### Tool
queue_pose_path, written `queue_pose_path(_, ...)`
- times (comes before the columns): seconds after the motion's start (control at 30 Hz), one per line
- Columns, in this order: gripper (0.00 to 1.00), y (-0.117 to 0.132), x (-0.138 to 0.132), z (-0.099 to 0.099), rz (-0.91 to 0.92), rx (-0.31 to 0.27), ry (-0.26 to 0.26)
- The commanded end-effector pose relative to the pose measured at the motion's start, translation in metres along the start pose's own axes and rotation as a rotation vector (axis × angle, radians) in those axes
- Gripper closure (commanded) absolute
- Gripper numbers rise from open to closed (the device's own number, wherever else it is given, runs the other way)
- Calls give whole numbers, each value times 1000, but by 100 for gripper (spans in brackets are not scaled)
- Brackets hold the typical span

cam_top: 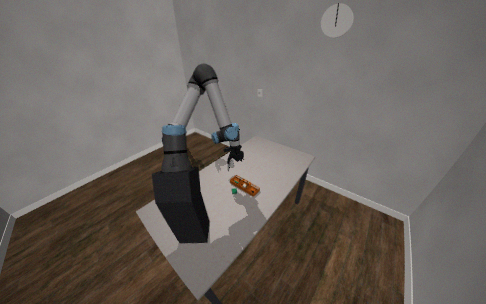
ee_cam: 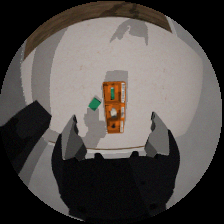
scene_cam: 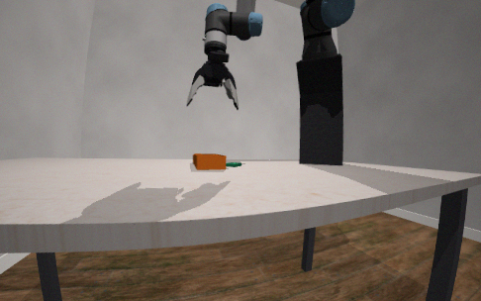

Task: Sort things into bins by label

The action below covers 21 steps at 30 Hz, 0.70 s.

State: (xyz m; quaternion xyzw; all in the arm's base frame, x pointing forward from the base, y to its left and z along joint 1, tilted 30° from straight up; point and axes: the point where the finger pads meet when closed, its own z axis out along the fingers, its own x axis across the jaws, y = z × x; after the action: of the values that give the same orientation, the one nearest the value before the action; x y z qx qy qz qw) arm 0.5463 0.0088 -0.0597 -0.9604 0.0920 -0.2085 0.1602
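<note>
A long orange bin row lies flat on the white table; it also shows in the exterior view and in the wrist view. Its compartments hold small things, one green and others too small to name. A small green block lies on the table beside the bin; in the wrist view it is just left of the bin, apart from it. My gripper hangs high above the bin, fingers spread wide and empty; it also shows in the top view and in the wrist view.
The robot's dark pedestal stands on the table near the bin. The table's far edge shows at the top of the wrist view, with wood floor beyond.
</note>
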Motion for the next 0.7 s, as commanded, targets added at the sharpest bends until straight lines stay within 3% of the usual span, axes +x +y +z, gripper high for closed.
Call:
queue_pose_path(0.0, 0, 0, 0, -24, -1, 0, -1)
queue_pose_path(0.17, 0, 0, 0, -35, -1, 0, -1)
queue_pose_path(0.67, 0, 0, 0, -35, -1, 0, -1)
